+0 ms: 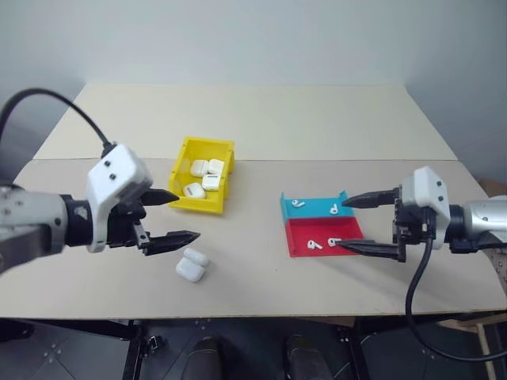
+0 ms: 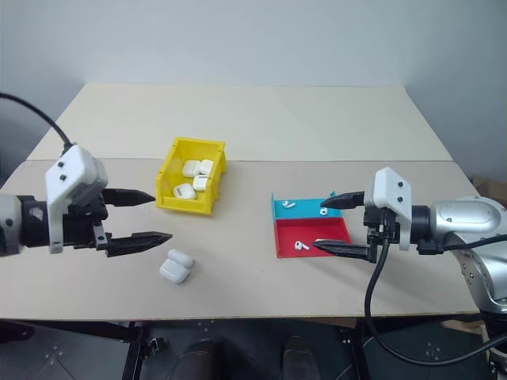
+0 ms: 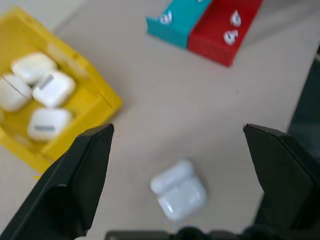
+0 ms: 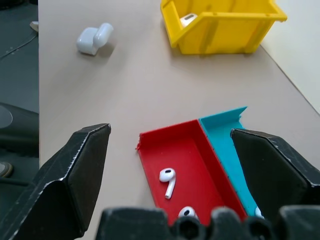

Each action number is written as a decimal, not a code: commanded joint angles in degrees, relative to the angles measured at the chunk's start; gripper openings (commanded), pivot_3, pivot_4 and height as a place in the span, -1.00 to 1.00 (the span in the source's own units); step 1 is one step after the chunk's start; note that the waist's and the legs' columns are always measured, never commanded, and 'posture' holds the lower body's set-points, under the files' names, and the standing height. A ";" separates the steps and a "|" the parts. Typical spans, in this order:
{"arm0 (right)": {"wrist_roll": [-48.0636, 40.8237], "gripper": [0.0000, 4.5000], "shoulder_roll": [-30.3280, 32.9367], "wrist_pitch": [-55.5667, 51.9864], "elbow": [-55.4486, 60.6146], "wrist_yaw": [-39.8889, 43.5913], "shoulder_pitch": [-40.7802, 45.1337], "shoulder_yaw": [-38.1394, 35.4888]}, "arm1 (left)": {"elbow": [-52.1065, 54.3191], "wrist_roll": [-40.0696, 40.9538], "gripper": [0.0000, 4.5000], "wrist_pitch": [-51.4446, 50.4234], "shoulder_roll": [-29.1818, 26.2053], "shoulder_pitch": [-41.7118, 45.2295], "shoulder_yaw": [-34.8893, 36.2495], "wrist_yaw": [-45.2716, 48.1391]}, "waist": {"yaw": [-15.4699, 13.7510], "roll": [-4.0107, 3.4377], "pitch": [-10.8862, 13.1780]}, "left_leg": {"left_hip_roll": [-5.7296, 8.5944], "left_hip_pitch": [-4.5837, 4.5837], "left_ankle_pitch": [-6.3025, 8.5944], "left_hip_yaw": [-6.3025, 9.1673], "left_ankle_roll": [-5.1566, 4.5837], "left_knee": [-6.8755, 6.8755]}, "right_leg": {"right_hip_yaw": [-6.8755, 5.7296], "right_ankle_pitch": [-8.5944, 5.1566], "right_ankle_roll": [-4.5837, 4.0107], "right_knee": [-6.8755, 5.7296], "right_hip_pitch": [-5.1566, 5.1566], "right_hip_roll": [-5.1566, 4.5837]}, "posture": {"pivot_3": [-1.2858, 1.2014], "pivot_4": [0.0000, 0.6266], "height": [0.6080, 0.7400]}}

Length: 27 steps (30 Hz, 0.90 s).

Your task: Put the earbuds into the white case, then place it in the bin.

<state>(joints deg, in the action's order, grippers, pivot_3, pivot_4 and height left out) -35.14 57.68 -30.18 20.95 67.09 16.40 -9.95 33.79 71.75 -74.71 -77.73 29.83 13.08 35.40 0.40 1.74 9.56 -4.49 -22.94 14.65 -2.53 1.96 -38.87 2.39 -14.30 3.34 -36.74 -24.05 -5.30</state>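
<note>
The earbuds [image 1: 314,245] are tiny glossy white pieces with rounded heads and short stems, lying in a flat tray [image 1: 321,237] that is half teal, half red, with low walls. Two lie in the red half directly below and between my right gripper's [image 1: 356,224] fingers, and two in the teal half just past my upper finger. The ones nearest my right wrist are cut off at the picture's edge, so I can't make out their full shape.

The white case [image 1: 192,265] is a smooth, rounded pebble of shiny plastic with its hinged lid standing open; it lies on the matte beige table [image 1: 261,127] just below and slightly ahead of my left gripper's [image 1: 181,216] fingertips, not touching them. In my left wrist view it is blurred, so I can't tell what is inside it.

The bin [image 1: 203,176] is bright yellow hard plastic, rectangular with upright walls and a lower front lip, sitting just beyond my left gripper. It holds several closed white cases.

My left gripper points inward toward the table's middle and tilts down, its black tapered fingers spread wide, holding nothing. My right gripper points inward from the other side, also tilting down, its fingers equally wide apart and empty, hovering over the tray's near end.
</note>
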 commanded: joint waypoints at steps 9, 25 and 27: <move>-1.63 0.99 0.46 -2.12 4.07 -1.75 -2.29 -2.67 | -18.35 24.78 1.00 -17.79 0.64 30.51 -36.48 -27.17 | -0.09 0.01 0.00 | 0.01 -0.06 0.00 0.00 0.00 -0.02 | 0.05 0.00 0.00 -0.07 -0.09 0.00 | 0.03 -0.52 1.00; -3.88 0.99 2.43 -4.52 6.85 -2.17 -4.80 -5.50 | -24.17 41.25 1.00 -7.33 5.48 34.00 -59.68 -51.28 | -1.13 0.02 0.01 | 0.02 -0.03 -0.02 0.00 0.03 -0.08 | 0.04 0.01 -0.01 -0.06 -0.03 -0.01 | 0.03 -0.52 1.00; -4.31 0.99 2.52 -5.11 7.61 -2.30 -5.50 -6.18 | -24.08 41.25 1.00 -6.05 6.33 33.08 -59.96 -53.65 | -1.16 0.02 0.01 | 0.02 -0.05 -0.02 0.01 0.03 -0.09 | 0.03 0.01 -0.01 -0.06 -0.03 -0.01 | 0.03 -0.52 1.00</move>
<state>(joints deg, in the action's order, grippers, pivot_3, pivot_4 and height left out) -37.62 59.28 -34.74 26.97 64.86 10.91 -13.36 9.96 112.39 -82.11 -71.25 62.75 -46.75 -16.66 -0.75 1.75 9.57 -4.47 -22.99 14.63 -2.52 1.99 -38.97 2.42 -14.30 3.33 -36.79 -24.08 -5.31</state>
